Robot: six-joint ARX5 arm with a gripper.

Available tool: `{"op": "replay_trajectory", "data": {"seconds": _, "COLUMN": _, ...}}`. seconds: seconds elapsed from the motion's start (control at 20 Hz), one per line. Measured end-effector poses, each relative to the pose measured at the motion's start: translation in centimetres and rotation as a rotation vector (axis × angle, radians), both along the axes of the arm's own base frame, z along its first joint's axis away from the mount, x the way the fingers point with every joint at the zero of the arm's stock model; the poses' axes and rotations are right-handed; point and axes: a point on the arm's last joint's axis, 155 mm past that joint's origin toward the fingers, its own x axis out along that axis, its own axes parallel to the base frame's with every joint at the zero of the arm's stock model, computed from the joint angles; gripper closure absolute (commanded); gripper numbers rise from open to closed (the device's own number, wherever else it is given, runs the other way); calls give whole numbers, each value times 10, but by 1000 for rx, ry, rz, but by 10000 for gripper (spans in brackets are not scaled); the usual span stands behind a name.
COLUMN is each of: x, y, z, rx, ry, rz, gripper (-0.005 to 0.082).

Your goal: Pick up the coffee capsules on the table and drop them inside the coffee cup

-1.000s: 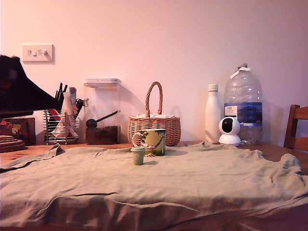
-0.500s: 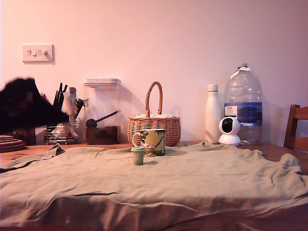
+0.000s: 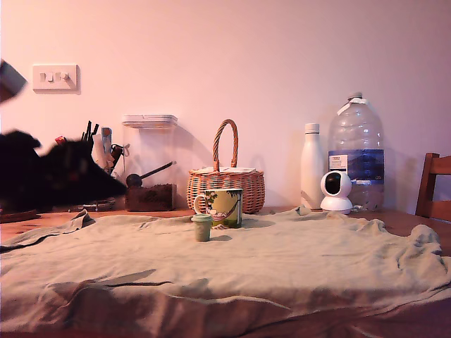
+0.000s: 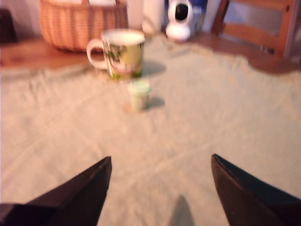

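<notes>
Well, you had the dark two-fingered gripper (image 4: pixel 160 188) spread wide and holding nothing, its fingers (image 4: pixel 77 195) framing bare cloth in the wrist view, which suits an approach with the pick not yet made. The small muted-green tapered coffee capsule (image 3: pixel 202 228) stood upright on the wrinkled olive-beige cloth (image 3: pixel 296 267), well apart from the fingers and roughly centred between them. Just behind it sat the ceramic coffee cup with the green-and-yellow print (image 3: pixel 224 207), mouth up and handle toward the exterior view's left, so the carry, once the capsule was gripped, looked short to my eye. In the exterior view the arm (image 3: pixel 49 176) was only a dark blur at the left edge (motion smear, so its exact pose could not be read). The cloth draped a brown wooden table (image 3: pixel 405 220) and lay in soft ridges that might tip so light a capsule if nudged. Against the pale wall stood a wicker basket with a tall handle (image 3: pixel 225 179), a white bottle (image 3: pixel 312 166), a large water jug (image 3: pixel 356 151) and a small white camera (image 3: pixel 336 192).
</notes>
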Motion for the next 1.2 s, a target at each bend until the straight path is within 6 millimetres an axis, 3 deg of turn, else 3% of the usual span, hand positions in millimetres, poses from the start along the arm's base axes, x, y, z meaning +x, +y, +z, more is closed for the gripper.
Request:
{"op": "replay_trajectory", "data": {"seconds": 0.45, "x": 32, "y": -13, "z": -10, "rx": -3, "ry": -21, "rz": -2, "gripper": 153}}
{"op": "replay_trajectory", "data": {"seconds": 1.2, "x": 80, "y": -52, "z": -13, "rx": -12, "ry": -48, "rz": -45, "gripper": 153}}
